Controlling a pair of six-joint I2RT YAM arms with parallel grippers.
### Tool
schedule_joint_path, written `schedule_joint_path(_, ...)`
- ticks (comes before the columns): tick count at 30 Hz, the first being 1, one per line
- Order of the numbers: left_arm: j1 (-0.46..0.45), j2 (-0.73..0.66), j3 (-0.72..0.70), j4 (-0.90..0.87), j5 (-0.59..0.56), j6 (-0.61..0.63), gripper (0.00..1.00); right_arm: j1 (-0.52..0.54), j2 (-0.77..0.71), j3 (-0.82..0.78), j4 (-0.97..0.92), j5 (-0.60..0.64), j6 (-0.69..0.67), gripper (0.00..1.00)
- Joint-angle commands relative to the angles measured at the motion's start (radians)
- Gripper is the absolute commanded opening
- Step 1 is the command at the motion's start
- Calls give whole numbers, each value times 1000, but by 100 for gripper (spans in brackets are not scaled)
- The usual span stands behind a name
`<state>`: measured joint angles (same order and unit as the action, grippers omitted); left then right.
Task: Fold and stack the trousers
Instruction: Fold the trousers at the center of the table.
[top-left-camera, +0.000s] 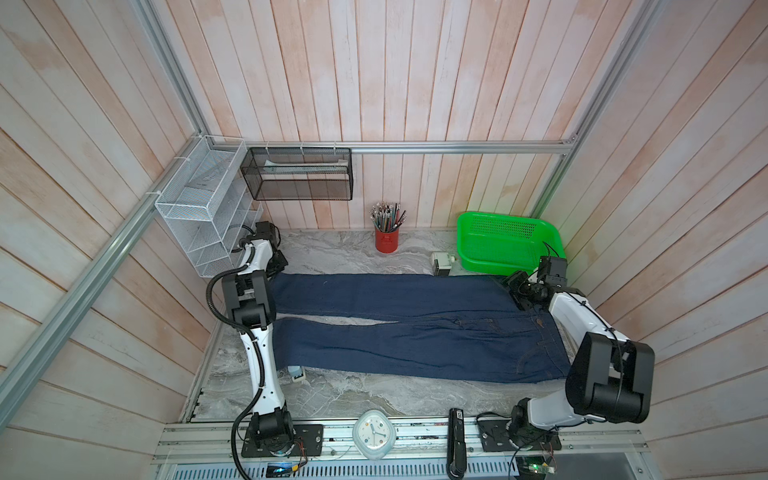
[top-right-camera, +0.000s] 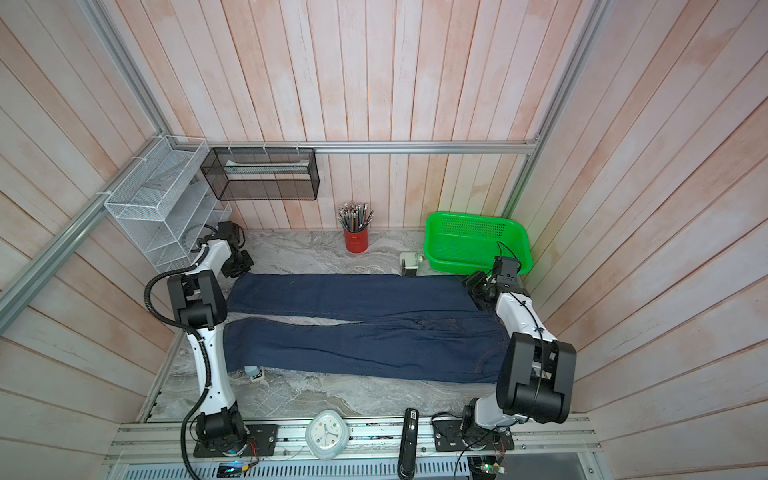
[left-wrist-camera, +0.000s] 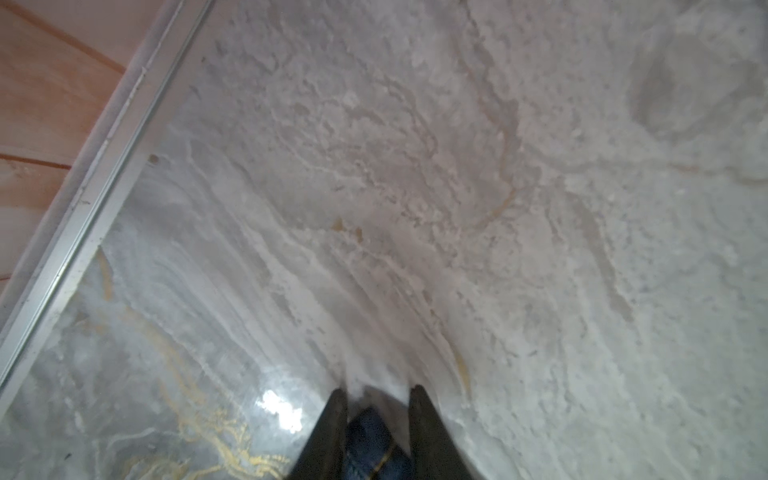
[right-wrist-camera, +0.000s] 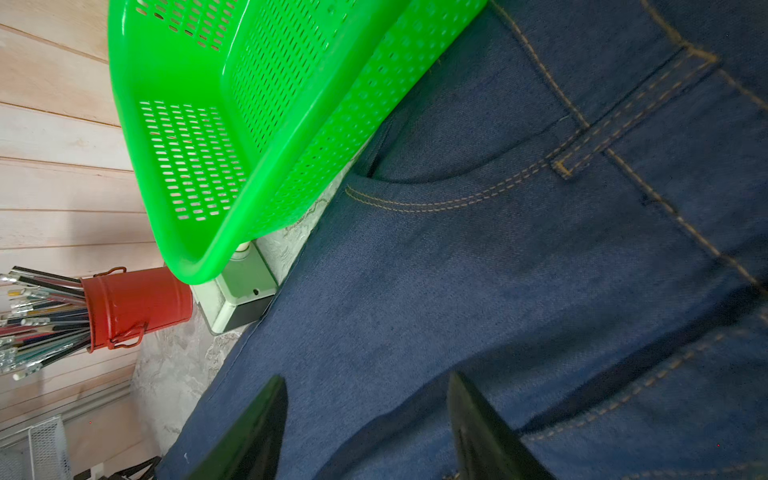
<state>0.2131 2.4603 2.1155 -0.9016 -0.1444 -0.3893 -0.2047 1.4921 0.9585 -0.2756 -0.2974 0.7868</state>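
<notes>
The trousers (top-left-camera: 415, 345) lie flat along the bench (top-left-camera: 353, 395). Only the left wrist view shows the left pincer (left-wrist-camera: 378, 390) pinching a leg end; the right pincer (right-wrist-camera: 366, 378) hangs spread over the waist. The red pot (top-left-camera: 386, 243) holds pencils (top-left-camera: 388, 216)

a robot test cell dressed as a room: two robot arms (top-left-camera: 261, 365) bolted to an aluminium rail (top-left-camera: 419, 434) at the frame's lower edge, with an aluminium frame (top-left-camera: 457, 147) against plank-print walls (top-left-camera: 415, 62). household props sit on the marble-look bench (top-left-camera: 374, 395): pencil pot (top-left-camera: 386, 243), green basket (top-left-camera: 464, 241); the clock (top-left-camera: 374, 434) is on the rail.
</notes>
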Motion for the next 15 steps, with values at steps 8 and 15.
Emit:
schedule_joint_path(8,58,-30,-114,-59,7,-30,0,-4,5,28,29,5,33,63)
schedule_joint_path(15,54,-118,-118,-40,39,-30,0,-13,13,41,59,11,72,63)
